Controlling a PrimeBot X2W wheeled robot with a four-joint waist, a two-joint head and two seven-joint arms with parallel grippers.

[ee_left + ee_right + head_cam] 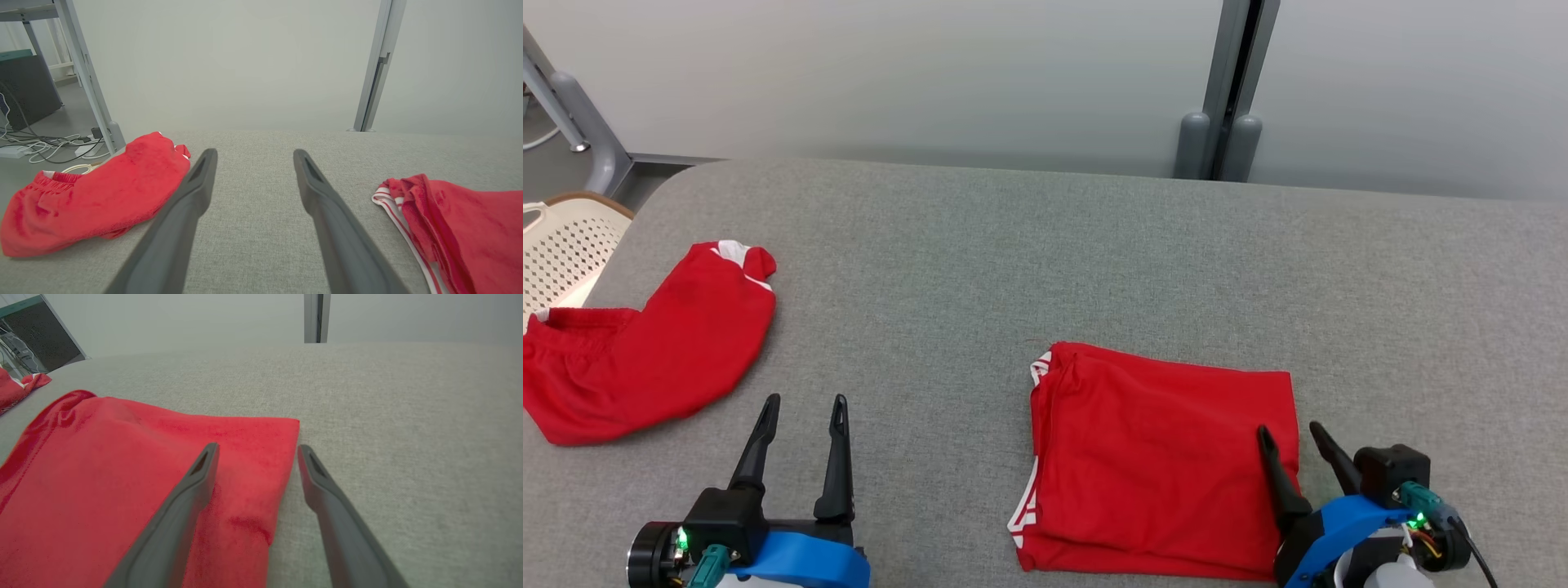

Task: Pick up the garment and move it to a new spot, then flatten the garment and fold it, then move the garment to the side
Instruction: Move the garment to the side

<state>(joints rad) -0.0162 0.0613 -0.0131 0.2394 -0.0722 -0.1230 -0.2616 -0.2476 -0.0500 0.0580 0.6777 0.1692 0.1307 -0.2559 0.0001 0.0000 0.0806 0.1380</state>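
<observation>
A red garment with white trim lies folded into a neat rectangle on the grey table, right of centre near the front edge. My right gripper stands open over its right edge, one finger above the cloth and one past it; the right wrist view shows that edge between the fingers. My left gripper is open over bare table, with nothing held. The left wrist view has the folded garment at its right. A second red garment lies rumpled at the table's left edge.
A white perforated basket stands off the table's left corner. A pale wall with a grey post runs behind the table. Cables lie on the floor to the left.
</observation>
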